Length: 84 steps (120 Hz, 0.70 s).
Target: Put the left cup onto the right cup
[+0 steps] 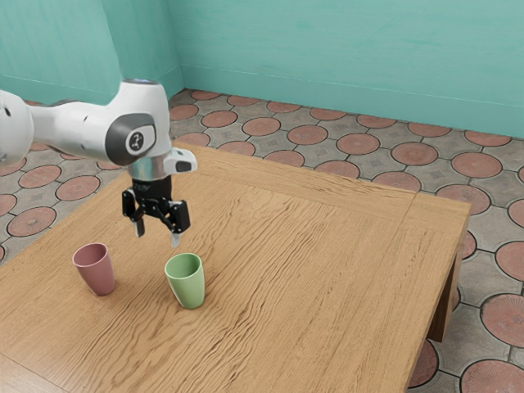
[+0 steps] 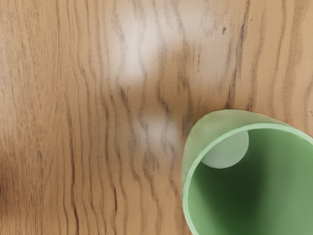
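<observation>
in the exterior view, the white arm (image 1: pixel 74 131) comes in from the exterior view's left and reaches over a wooden table (image 1: pixel 327 262). the black gripper (image 1: pixel 157 236) hangs in the air above the table and points down. its two fingers are spread apart with nothing between them, so the jaws are open and hold nothing. two cups stand upright on the table. the pink cup (image 1: pixel 94 268) is on the exterior view's left and the green cup (image 1: pixel 186 280) is on the exterior view's right. they are near each other but do not touch. the gripper is up above the gap between them, a bit closer to the green cup. the floor (image 1: pixel 344 143) has round red-brown tiles and the wall (image 1: pixel 344 41) is blue-green. in the wrist view, the green cup (image 2: pixel 254 196) is seen from above, and you can look down into it to its pale round bottom. it stands on the wooden table (image 2: pixel 73 122), a little off to one side of the hand.
</observation>
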Each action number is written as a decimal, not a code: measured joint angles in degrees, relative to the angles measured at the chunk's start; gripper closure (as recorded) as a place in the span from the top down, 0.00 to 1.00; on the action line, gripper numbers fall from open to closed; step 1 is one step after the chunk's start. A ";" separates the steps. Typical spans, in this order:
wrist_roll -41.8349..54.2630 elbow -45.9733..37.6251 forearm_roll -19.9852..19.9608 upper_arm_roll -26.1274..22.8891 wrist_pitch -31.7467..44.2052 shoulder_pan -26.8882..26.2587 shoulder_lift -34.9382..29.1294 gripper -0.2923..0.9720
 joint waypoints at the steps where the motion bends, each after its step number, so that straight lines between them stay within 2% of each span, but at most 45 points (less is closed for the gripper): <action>1: 0.00 -0.14 0.00 0.02 0.11 0.08 0.01 0.77; 84: 4.26 -1.29 -0.53 9.26 2.57 1.49 0.51 0.77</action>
